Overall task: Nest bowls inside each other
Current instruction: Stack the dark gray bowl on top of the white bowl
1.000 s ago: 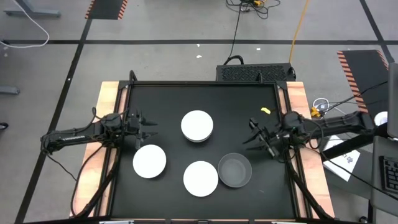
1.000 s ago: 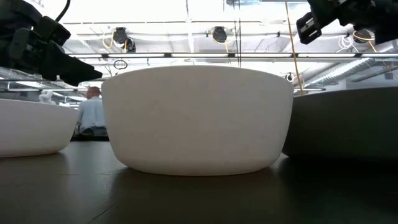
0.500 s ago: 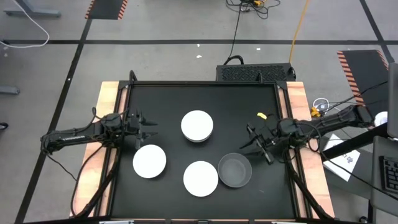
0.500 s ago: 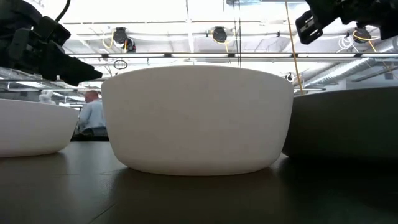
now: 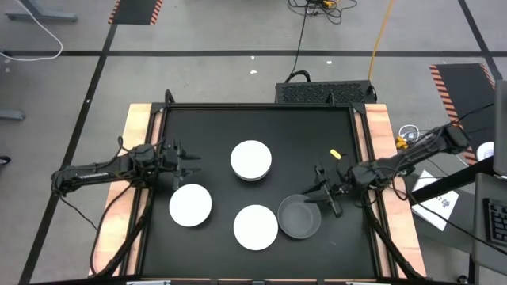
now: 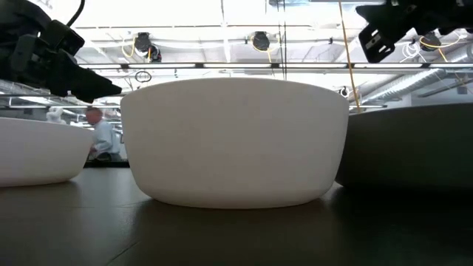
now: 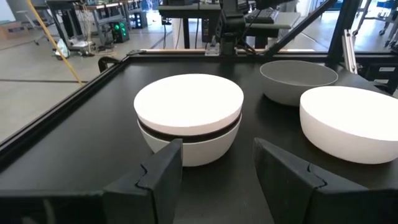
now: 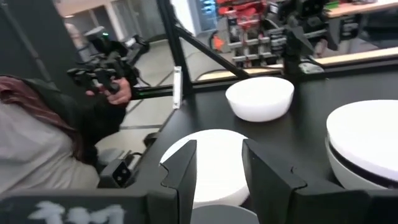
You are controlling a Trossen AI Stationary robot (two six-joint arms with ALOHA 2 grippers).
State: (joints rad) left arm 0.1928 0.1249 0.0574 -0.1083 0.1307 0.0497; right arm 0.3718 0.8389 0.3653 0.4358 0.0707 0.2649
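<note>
While the right claw [image 5: 323, 198] hangs just off the grey bowl's [image 5: 299, 217] rim, on the side away from the white stack, its fingers are spread with nothing between them. My read: it's lining up to grab that rim. The grey bowl sits upright on the black counter [image 5: 214, 131], touching or nearly touching a lone white bowl [image 5: 255, 226] beside it.

Left claw [image 5: 184, 159] waits apart from the grey bowl, past the white stack [image 5: 251, 160]; also released and empty, pointed at the stack.

The stack makes sense as the nest-in-progress: the left wrist view shows a white bowl on top, a dark band under it, and white again below [image 7: 188, 121]. Another white bowl [image 5: 190, 204] sits beyond the lone one, farther from the grey.

Hard to tell: how many bowls are in the stack, and what the dark band is, probably a black bowl's rim. Small yellow scrap [image 5: 335, 153] is attached to the right arm, unidentifiable. Low view is blocked by the white bowl up close. Right wrist view shows a person holding a controller off the counter.
</note>
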